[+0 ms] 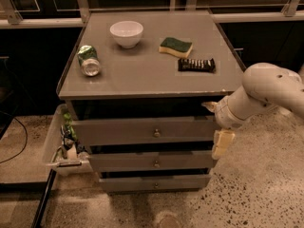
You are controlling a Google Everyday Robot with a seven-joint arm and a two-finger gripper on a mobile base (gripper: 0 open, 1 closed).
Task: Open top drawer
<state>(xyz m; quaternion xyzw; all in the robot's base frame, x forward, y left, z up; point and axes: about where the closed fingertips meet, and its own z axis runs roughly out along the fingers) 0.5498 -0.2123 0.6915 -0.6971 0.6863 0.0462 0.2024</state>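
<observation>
Just right of the top drawer (118, 132) hangs the end effector (214, 125), open; bowl (126, 33), sponge (175, 46) and can (89, 61) rest above.

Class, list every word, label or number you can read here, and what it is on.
No text can be read.
On the green can: label too small to read.
On the dark wrapper: markings too small to read.
On the gripper, beside the top drawer's right end: none.
</observation>
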